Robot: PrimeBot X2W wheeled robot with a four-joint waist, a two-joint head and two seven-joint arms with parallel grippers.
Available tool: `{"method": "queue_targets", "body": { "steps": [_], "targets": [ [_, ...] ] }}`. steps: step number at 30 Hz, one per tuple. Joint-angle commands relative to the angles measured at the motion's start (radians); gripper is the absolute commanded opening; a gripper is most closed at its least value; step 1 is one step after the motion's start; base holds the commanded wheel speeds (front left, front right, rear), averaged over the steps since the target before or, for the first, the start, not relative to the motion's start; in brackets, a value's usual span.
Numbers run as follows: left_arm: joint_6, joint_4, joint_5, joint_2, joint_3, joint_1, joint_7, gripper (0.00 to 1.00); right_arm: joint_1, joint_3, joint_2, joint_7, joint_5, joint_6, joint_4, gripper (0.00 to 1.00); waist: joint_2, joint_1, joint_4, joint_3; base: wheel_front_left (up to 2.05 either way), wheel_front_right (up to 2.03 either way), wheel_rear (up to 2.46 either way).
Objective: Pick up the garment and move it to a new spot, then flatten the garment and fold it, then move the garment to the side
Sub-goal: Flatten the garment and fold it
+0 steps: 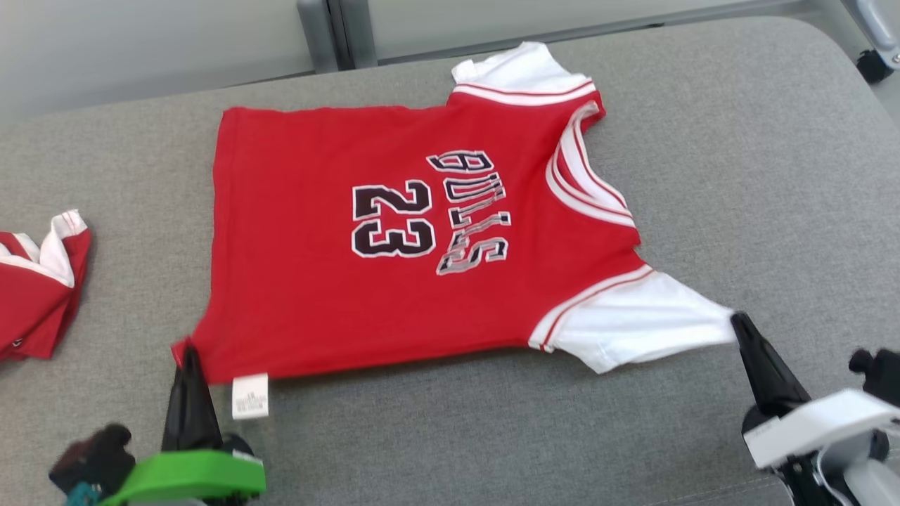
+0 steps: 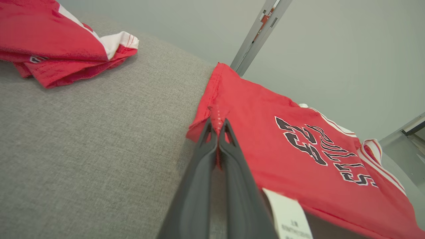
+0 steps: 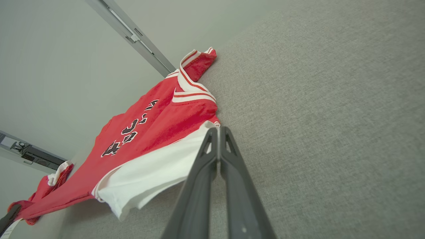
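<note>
Two pinches: left gripper (image 1: 188,353) holds the jersey (image 1: 295,295) hem corner at its tips, right gripper (image 1: 740,325) the sleeve end. We judge it light, limp; corners suit.

The hem corner of the shirt (image 1: 394,232) vanishes between the pressed-together fingers of my left hand (image 2: 218,123). The tip of its white sleeve (image 1: 633,323) meets the closed fingers of my right hand (image 3: 218,130); how much is caught I can't see. The label (image 1: 250,396) print is too small to read. The other red shirt (image 1: 35,288) is cut off by the head view's left edge.
</note>
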Motion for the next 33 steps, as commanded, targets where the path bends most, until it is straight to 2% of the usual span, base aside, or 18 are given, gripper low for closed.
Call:
{"method": "queue_targets", "body": {
  "steps": [1, 6, 10, 15, 22, 33],
  "targets": [
    [-0.004, -0.002, 0.007, -0.005, 0.011, 0.040, 0.000, 0.00, 0.044, -0.034, 0.009, 0.011, -0.025, -0.002, -0.019, 0.00, -0.0001, 0.0001, 0.007, -0.021, 0.00, 0.00, 0.00],
    [-0.032, 0.032, 0.016, -0.018, 0.022, 0.110, -0.001, 0.00, 0.202, -0.128, 0.068, 0.091, -0.110, -0.002, -0.084, 0.00, -0.0001, 0.0001, 0.019, -0.049, 0.00, 0.00, 0.00],
    [-0.035, 0.047, 0.001, -0.020, 0.032, 0.134, -0.001, 0.00, 0.306, -0.192, 0.125, 0.170, -0.168, -0.002, -0.137, 0.00, -0.0001, 0.0001, 0.028, -0.062, 0.00, 0.00, 0.00],
    [-0.044, 0.061, -0.017, -0.021, 0.027, 0.137, -0.001, 0.00, 0.366, -0.243, 0.204, 0.248, -0.220, -0.002, -0.230, 0.00, -0.0001, 0.0001, 0.026, -0.067, 0.00, 0.00, 0.00],
    [-0.053, 0.065, 0.015, -0.021, -0.005, 0.096, -0.001, 0.00, 0.315, -0.285, 0.288, 0.318, -0.248, -0.002, -0.294, 0.00, -0.0001, 0.0001, 0.034, -0.078, 0.00, 0.00, 0.00],
    [-0.072, 0.098, 0.087, -0.021, -0.039, -0.017, -0.001, 0.00, 0.079, -0.317, 0.306, 0.372, -0.263, -0.001, -0.195, 0.00, -0.0001, 0.0001, 0.061, -0.043, 0.00, 0.00, 0.00]
  ]
}}
